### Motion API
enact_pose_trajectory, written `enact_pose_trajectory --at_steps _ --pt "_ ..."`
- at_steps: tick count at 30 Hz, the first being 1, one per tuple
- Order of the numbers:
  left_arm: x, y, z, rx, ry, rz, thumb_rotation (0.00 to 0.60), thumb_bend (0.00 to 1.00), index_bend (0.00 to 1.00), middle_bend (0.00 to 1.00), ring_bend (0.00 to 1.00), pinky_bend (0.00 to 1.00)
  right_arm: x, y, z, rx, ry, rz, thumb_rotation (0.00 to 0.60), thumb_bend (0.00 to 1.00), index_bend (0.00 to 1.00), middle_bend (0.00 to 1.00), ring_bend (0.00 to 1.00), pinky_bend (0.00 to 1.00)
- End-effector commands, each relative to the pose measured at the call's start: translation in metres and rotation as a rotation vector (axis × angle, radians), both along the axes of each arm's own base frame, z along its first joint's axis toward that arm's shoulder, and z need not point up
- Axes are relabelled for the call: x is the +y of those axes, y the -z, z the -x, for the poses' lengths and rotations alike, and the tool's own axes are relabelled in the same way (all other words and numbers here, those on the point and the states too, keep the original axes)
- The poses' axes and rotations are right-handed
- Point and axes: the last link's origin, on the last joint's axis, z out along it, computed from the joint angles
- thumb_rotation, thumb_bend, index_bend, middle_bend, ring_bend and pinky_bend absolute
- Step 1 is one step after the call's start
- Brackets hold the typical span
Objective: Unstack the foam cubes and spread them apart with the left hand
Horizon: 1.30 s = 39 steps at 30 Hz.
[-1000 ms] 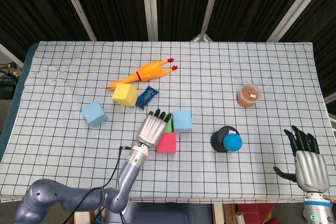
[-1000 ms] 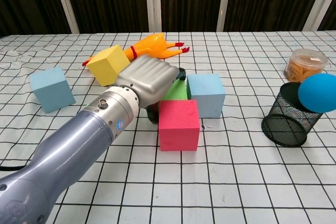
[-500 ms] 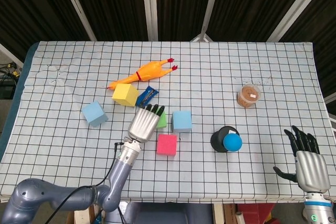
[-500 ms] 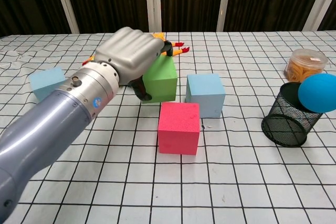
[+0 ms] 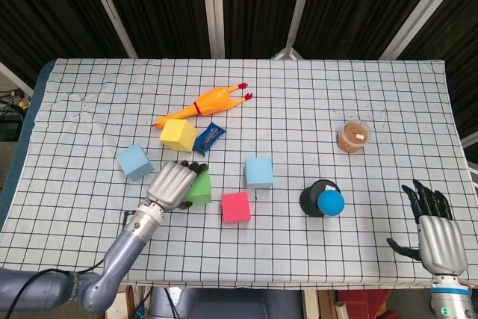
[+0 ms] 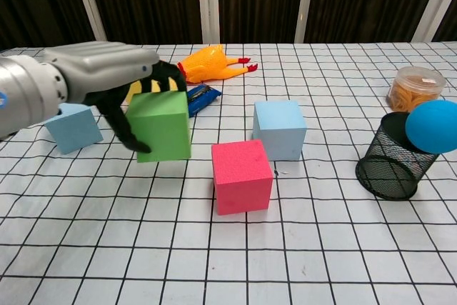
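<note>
while the left hand (image 6: 107,80) grips the green foam cube (image 6: 160,125) with fingers wrapped over its top and side, the cube hangs left of the pink foam cube (image 6: 243,176). the landmark pink cube sits nearest; a light blue foam cube (image 6: 280,128) lies just behind it, the yellow foam cube (image 5: 178,134) farther back-left. best to set green down flat, well left of pink, before letting go. the right hand (image 5: 435,231) rests with fingers spread, empty.

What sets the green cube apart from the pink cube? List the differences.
The green cube is gripped by the left hand; the pink cube sits free on the table, touched by nothing. In the chest view the green cube looks raised off the cloth, while the pink one rests flat. Green lies to the left of pink. Both look like plain foam cubes of similar size.
</note>
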Motion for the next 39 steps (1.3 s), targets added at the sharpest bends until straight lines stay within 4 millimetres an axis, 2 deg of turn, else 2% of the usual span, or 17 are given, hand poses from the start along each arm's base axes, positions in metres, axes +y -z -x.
enact_pose_trajectory --at_steps 1,6,10,13,15,17,19,22,25,29,33,36,39 --pt "-0.012 -0.010 0.021 0.021 -0.051 0.063 0.600 0.35 0.32 0.40 0.42 0.58 -0.001 0.000 0.000 0.000 0.001 -0.002 0.600 0.04 0.11 0.00 0.06 0.00" --pt "-0.014 -0.017 0.038 0.060 -0.050 0.040 0.600 0.33 0.31 0.38 0.41 0.58 -0.001 0.001 0.000 -0.003 -0.001 0.000 0.600 0.04 0.11 0.00 0.06 0.00" --pt "-0.020 -0.013 0.050 0.100 -0.070 0.093 0.600 0.25 0.27 0.28 0.33 0.53 -0.001 0.001 0.000 -0.001 -0.001 -0.005 0.600 0.04 0.11 0.00 0.06 0.00" --pt "-0.021 -0.010 0.051 0.123 -0.064 0.121 0.600 0.20 0.23 0.18 0.24 0.46 -0.001 0.002 -0.001 0.000 -0.002 -0.008 0.600 0.04 0.11 0.00 0.06 0.00" --pt "-0.021 -0.010 0.051 0.140 -0.058 0.131 0.600 0.17 0.18 0.11 0.15 0.38 -0.001 0.002 -0.001 0.000 -0.002 -0.009 0.600 0.04 0.11 0.00 0.06 0.00" --pt "-0.023 -0.012 0.053 0.182 -0.056 0.154 0.600 0.12 0.09 0.03 0.04 0.25 -0.001 0.002 -0.001 0.000 -0.002 -0.009 0.600 0.04 0.11 0.00 0.06 0.00" --pt "-0.023 -0.017 0.054 0.225 -0.054 0.171 0.600 0.09 0.03 0.00 0.00 0.18 -0.001 0.002 0.000 0.002 0.001 -0.011 0.600 0.04 0.11 0.00 0.06 0.00" --pt "-0.025 -0.025 0.051 0.254 -0.061 0.199 0.600 0.07 0.00 0.00 0.00 0.14 -0.002 0.004 -0.001 -0.001 0.000 -0.020 0.600 0.04 0.11 0.00 0.06 0.00" --pt "-0.028 -0.042 0.044 0.247 -0.081 0.218 0.600 0.07 0.00 0.00 0.00 0.13 -0.002 0.005 -0.002 -0.001 -0.005 -0.023 0.600 0.04 0.11 0.00 0.06 0.00" --pt "-0.029 -0.074 0.033 0.208 -0.095 0.173 0.600 0.07 0.00 0.00 0.00 0.13 -0.003 0.006 -0.002 0.000 -0.003 -0.023 0.600 0.04 0.11 0.00 0.06 0.00" --pt "-0.040 -0.114 0.028 0.093 -0.093 0.069 0.600 0.07 0.01 0.00 0.00 0.20 -0.002 0.005 -0.003 -0.001 -0.006 -0.018 0.600 0.04 0.11 0.00 0.06 0.00" --pt "-0.049 -0.142 0.043 0.058 -0.069 -0.100 0.600 0.07 0.04 0.00 0.00 0.25 -0.002 0.005 -0.003 -0.001 -0.010 -0.018 0.600 0.04 0.11 0.00 0.06 0.00" --pt "-0.076 -0.159 0.084 0.116 -0.033 -0.277 0.600 0.07 0.05 0.00 0.00 0.24 -0.001 0.004 -0.003 -0.003 -0.015 -0.013 0.600 0.04 0.11 0.00 0.06 0.00"
